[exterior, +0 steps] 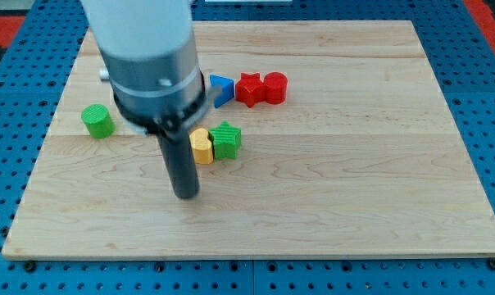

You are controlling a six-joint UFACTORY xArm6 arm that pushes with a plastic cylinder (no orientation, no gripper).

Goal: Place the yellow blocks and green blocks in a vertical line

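Note:
A green cylinder [98, 120] stands at the view's left on the wooden board [329, 164]. A yellow block [202, 146] and a green star-like block [227, 140] touch side by side near the middle. My tip [186, 195] rests on the board just below and left of the yellow block, apart from it. The arm's wide body hides the area above the yellow block.
A blue triangular block [222, 89], a red star block [249, 88] and a red cylinder [275, 87] sit in a row near the view's top, right of the arm. A blue pegboard [477, 98] surrounds the board.

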